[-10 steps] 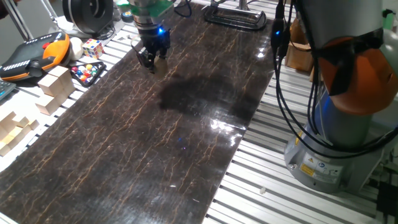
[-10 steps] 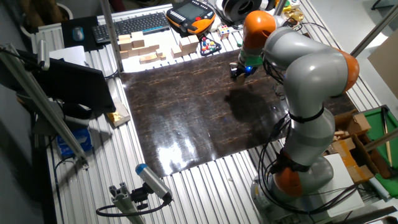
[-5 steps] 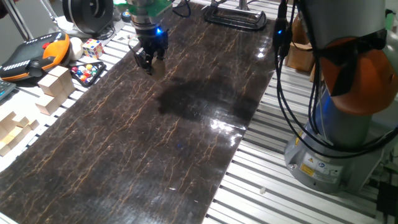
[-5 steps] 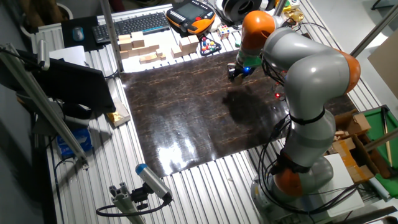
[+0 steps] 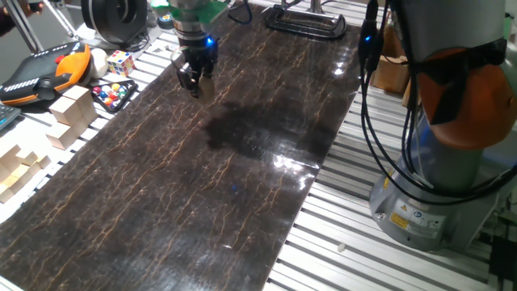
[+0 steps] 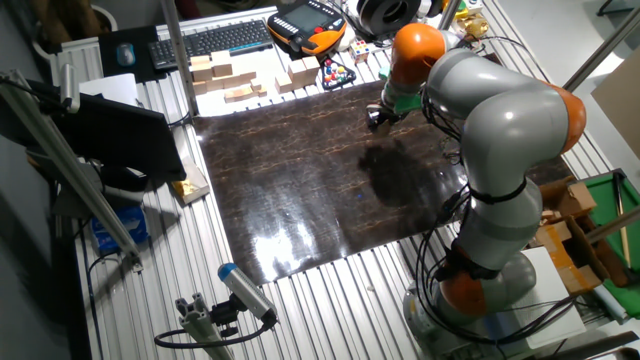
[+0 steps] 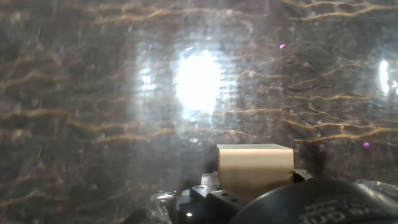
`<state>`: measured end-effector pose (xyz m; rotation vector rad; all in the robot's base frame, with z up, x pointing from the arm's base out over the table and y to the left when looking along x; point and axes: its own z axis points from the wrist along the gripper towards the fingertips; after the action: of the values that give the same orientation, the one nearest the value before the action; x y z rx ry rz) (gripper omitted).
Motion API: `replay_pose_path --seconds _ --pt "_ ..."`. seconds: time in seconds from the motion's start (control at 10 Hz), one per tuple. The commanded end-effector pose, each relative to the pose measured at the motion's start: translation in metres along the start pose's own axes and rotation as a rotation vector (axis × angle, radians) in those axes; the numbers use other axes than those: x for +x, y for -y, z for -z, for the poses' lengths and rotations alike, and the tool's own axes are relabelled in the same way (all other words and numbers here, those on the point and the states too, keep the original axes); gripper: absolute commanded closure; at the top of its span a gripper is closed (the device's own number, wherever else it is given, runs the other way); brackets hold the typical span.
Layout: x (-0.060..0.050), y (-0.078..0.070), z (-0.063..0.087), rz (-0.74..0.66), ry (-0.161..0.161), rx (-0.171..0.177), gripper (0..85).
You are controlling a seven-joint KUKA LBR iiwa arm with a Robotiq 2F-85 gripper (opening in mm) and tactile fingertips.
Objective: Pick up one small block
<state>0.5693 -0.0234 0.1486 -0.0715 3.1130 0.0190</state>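
Fingers point(image 5: 196, 84) clamped on the small block point(image 7: 254, 167) — lifted above the dark mat point(image 5: 202, 178) (glossy, veined).

arm reaches far across table, wrist bent down, gripper point(image 5: 195, 84) pointing at dark mat near its far edge. fingers point(image 5: 187, 80) close together, clamped on small block point(image 7: 254, 167) seen in hand view. tips are well above surface.

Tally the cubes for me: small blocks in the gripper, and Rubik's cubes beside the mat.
small block in the gripper: 1
Rubik's cube: 1
Total: 2
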Motion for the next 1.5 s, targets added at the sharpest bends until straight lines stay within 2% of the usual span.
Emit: replay_pose_path --seconds 0.0,0.2,0.4,0.6,0.7,0.9,1.4 --pt "0.0 0.0 0.0 0.008 -0.01 0.0 84.3" --pt "0.005 -0.007 0.013 -0.007 -0.021 0.007 84.3" --pt "0.013 -0.005 0.03 -0.04 -0.004 0.019 84.3" --pt "0.012 -0.002 0.041 -0.051 0.003 0.028 84.3" --pt "0.013 -0.002 0.044 -0.041 0.014 0.035 84.3" --pt "0.015 -0.005 0.048 -0.027 0.015 0.044 84.3" --pt "0.014 -0.006 0.054 0.016 0.015 0.043 84.3"
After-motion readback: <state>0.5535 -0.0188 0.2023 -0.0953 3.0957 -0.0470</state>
